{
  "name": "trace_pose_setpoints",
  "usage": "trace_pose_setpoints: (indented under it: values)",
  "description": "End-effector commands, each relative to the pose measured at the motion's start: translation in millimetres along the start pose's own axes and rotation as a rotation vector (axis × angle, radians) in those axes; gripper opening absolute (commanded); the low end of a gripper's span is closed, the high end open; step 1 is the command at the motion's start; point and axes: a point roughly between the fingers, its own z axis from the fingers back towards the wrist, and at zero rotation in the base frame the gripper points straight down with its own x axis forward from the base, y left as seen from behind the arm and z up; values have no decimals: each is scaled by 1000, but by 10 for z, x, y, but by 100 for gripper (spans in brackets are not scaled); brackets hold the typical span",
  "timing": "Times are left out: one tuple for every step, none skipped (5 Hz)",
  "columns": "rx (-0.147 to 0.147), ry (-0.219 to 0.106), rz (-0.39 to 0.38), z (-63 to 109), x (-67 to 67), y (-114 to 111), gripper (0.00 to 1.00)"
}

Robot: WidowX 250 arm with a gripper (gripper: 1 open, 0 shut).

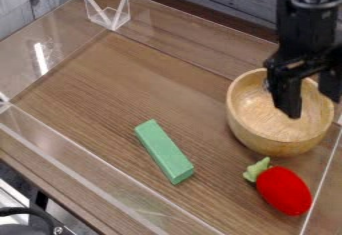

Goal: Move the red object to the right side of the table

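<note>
Table [100,104]: brown wood, with low clear walls round the edge.
Berry [283,189]: red and round, with a green top [257,168]. It lies near the corner at the bottom right of the view, just in front of the bowl [241,119]. Nothing is holding it.
Weight: likely light, like a toy, so you won't need much push to lift it.
Feel: maybe a bit smooth. It could slip or roll if you pinch only its tip.
Break risk: looks small to me. A soft squeeze should do, and a hard one might make it pop out.
Where to grab: take the fat red middle, one finger on each side. Leave the green top alone, as it looks thin and may bend.
Hand [290,77]: wide open, with no toy in it. It hangs over the bowl, up and away from the berry.
Bowl: pale, round and deep. You can see its bare inside, but the hand hides some of it, so you can't check it all.
Block [164,153]: green and long, flat on the wood, left of the berry in the view. You don't need it.
Job: the berry looks to be on the right side, so I think you're done.
</note>
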Motion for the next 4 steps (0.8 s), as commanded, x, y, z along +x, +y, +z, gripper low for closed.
trace_pose_setpoints:
  values:
    - [-109, 1, -71, 440, 114, -110, 100]
    - [-126, 9, -139, 613, 290, -126, 100]
    - [-130, 4, -168, 580, 176, -202, 100]
    - [-128, -1, -172, 500, 10, -290, 100]
